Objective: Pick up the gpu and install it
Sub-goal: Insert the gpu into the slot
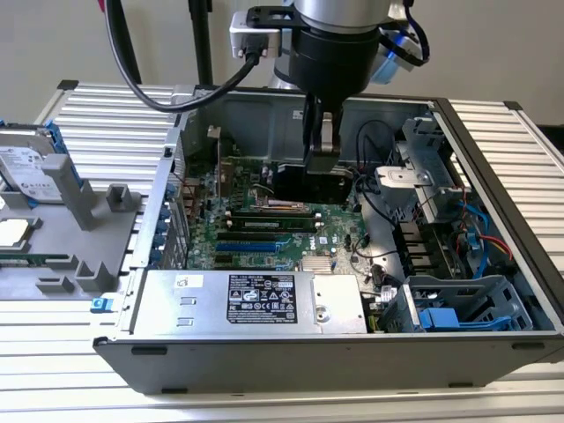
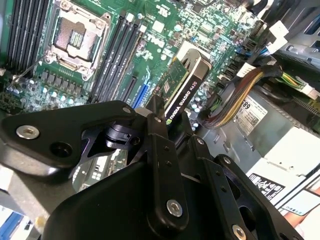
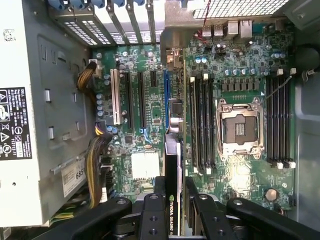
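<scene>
Jaws of the black metal pincer (image 3: 174, 186) were closed on the upper edge of the gpu (image 3: 172, 160), a thin rectangular card with a green circuit board on one face and a black cooler on the other. They held it upright and edge-on.

In the exterior view the pincer (image 1: 324, 132) reached down from the arm into the open grey steel computer case (image 1: 493, 176), with the gpu (image 1: 310, 183) low inside it over the green motherboard (image 1: 264, 233). In the first wrist view the card ran just beside a long blue expansion slot (image 3: 165, 95), between that slot and the black memory slots (image 3: 200, 120). The square silver processor socket (image 3: 240, 125) lay further off. Whether the card's lower edge touched the board could not be told.

The second wrist view showed the gpu (image 2: 182, 82) tilted across the frame above the motherboard (image 2: 165, 30), with the pincer (image 2: 162, 120) gripping its near end.

A silver power supply box (image 1: 264, 300) filled the near side of the case. At the exterior view's left, a silver hard drive with a white label (image 1: 26, 167) rested on a grey plastic tray (image 1: 88, 229) on the ribbed aluminium surface (image 1: 53, 326).
</scene>
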`<state>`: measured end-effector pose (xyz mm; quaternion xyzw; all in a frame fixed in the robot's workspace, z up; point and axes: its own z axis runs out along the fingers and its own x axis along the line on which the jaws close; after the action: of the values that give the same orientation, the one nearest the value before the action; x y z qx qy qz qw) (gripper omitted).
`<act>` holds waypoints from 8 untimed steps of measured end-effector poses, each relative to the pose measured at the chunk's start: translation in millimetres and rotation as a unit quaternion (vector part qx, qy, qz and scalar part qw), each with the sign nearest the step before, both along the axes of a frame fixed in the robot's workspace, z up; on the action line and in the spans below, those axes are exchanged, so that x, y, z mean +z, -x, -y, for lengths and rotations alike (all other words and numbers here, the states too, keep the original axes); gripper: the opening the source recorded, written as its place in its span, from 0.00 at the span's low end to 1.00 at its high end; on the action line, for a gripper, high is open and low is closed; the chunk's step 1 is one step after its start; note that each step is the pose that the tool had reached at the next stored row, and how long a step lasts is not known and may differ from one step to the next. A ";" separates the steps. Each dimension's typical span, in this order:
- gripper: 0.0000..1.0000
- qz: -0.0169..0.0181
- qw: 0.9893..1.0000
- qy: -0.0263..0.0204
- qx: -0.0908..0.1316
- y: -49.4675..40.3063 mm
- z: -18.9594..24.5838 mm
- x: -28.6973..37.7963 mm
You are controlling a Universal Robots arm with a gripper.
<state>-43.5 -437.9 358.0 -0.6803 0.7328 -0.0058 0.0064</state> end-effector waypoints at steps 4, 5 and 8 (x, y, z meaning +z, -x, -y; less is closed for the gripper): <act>0.00 0.000 1.000 0.000 0.000 0.7 -0.5 -2.1; 0.00 0.000 1.000 0.000 0.000 1.1 -0.5 -2.5; 0.00 0.000 1.000 0.000 0.000 2.3 -0.8 -3.7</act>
<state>-45.7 -437.1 354.3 -0.6803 0.7328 -0.0059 0.0064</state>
